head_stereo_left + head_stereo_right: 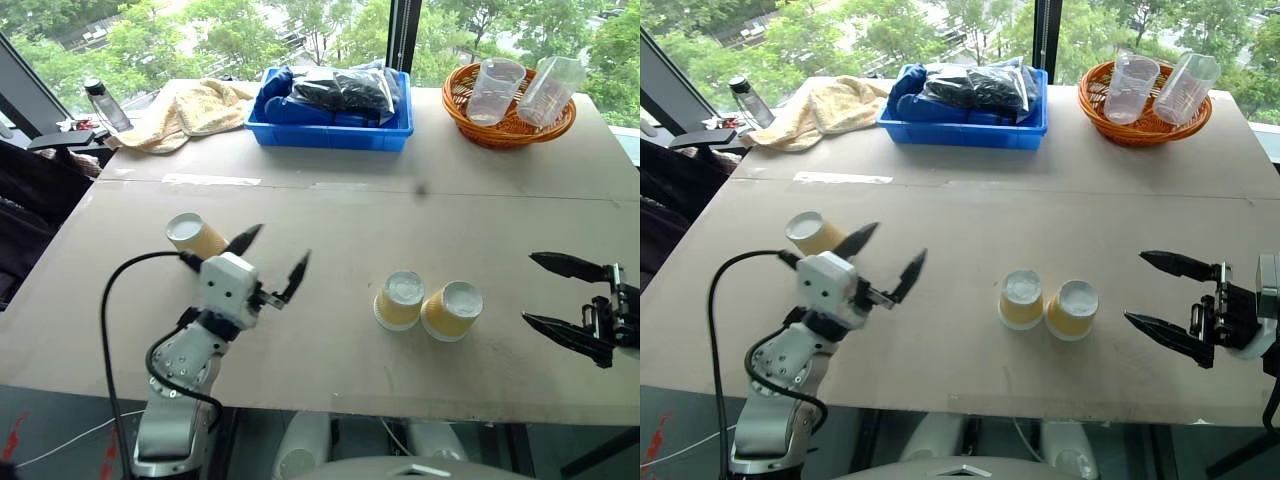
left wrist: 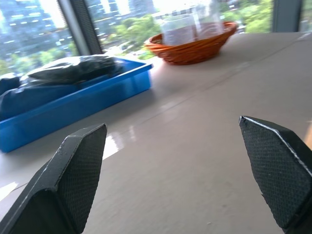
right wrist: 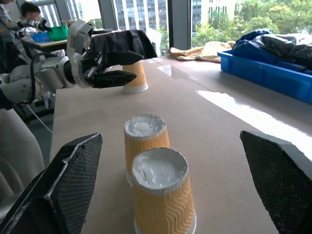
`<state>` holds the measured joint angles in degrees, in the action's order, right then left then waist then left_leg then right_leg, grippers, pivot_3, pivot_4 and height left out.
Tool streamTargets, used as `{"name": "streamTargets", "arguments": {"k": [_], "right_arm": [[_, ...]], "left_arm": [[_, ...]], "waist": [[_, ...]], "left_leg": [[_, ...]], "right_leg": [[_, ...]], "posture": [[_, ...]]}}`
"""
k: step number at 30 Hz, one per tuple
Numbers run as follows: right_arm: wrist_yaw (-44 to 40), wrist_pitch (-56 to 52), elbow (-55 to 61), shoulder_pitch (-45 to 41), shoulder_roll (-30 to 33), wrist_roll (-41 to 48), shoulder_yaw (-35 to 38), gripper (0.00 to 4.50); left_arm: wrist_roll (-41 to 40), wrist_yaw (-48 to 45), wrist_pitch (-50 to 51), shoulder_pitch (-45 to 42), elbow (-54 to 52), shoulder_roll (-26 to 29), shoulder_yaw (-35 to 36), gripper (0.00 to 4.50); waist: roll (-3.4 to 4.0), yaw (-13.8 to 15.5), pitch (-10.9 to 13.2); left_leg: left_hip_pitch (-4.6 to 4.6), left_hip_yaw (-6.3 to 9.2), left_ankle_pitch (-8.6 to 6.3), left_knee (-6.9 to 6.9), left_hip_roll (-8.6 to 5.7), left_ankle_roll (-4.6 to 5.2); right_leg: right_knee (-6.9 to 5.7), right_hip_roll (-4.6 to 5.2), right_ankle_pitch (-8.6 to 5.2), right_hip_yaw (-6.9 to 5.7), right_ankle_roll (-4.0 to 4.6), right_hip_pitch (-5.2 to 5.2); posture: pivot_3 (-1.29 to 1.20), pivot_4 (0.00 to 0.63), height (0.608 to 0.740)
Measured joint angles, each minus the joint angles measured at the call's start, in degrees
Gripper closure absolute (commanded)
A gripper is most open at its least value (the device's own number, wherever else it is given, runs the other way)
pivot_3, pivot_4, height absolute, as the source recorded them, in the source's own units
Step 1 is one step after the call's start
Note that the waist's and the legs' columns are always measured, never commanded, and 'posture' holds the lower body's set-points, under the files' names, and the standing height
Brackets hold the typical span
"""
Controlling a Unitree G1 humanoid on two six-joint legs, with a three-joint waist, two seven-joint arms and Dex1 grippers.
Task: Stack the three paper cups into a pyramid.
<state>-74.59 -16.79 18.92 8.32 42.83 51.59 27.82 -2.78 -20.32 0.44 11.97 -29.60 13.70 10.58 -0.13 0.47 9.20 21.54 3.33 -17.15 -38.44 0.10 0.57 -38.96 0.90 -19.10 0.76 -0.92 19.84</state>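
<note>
**Base Pair Set, Third Cup Waits**

On the table (image 1: 330,210), two upturned paper cups (image 1: 400,300) (image 1: 452,310) stand touching, forming the pyramid's base. The third paper cup (image 1: 196,236) waits beside the released left gripper (image 1: 272,258); the right gripper (image 1: 560,292) hangs spread, empty.

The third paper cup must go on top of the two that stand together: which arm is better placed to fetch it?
Probably the left. Its open left gripper is right beside the lone paper cup, while the open right gripper is beyond the two paired cups.
</note>
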Motion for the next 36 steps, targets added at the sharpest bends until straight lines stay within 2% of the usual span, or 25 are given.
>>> {"name": "streamTargets", "arguments": {"k": [4, 10, 22, 32, 36], "right_arm": [[-0.4, -1.6, -1.8, -4.7, 0.2, 0.6, -2.5, 0.0], [-2.7, -2.0, -6.1, -8.7, 0.5, 0.1, -5.1, 0.0], [-3.9, -2.0, -7.7, -10.7, 0.7, -1.0, -6.7, 0.0], [-3.6, -1.9, -6.4, -9.2, -0.1, -1.1, -6.8, 0.0], [-3.4, -1.9, -6.2, -8.7, -0.2, -1.1, -6.8, 0.0]], "left_arm": [[6.9, 11.5, 3.3, 3.0, -1.4, -4.8, 4.8, 0.06], [9.3, 17.7, 7.9, 2.8, -1.4, -7.8, 5.2, 0.06], [0.3, 15.1, 11.7, -7.8, 8.1, -3.6, 8.9, 0.06], [-1.9, 14.2, 11.6, -16.0, 15.8, -0.3, 9.0, 0.06], [-2.7, 13.6, 11.1, -17.7, 18.0, 0.0, 8.7, 1.0]], "waist": [[-0.04, 0.7, 0.0], [-0.1, 0.7, 0.0], [-0.1, 0.4, 0.0], [-0.11, 0.4, 0.0], [-0.11, 0.4, 0.0]], "left_leg": [[0.07, 0.03, -0.01, -0.05, -0.04, 0.01], [0.08, 0.03, -0.03, -0.06, -0.04, 0.05], [0.13, 0.01, 0.01, -0.07, -0.03, -0.02], [0.13, 0.02, 0.11, -0.08, -0.03, -0.19], [0.13, 0.02, 0.11, -0.08, -0.03, -0.2]], "right_leg": [[0.05, 0.04, 0.01, -0.05, -0.02, -0.02], [0.02, 0.04, 0.02, -0.07, -0.04, -0.01], [0.04, 0.05, 0.03, -0.08, -0.04, 0.05], [0.03, 0.06, 0.03, -0.09, -0.04, 0.05], [0.03, 0.06, 0.03, -0.09, -0.04, 0.06]], "posture": [[0.0, 0.15, 0.74], [0.0, 0.15, 0.74], [0.0, 0.15, 0.74], [0.0, 0.15, 0.74], [0.0, 0.15, 0.74]]}}
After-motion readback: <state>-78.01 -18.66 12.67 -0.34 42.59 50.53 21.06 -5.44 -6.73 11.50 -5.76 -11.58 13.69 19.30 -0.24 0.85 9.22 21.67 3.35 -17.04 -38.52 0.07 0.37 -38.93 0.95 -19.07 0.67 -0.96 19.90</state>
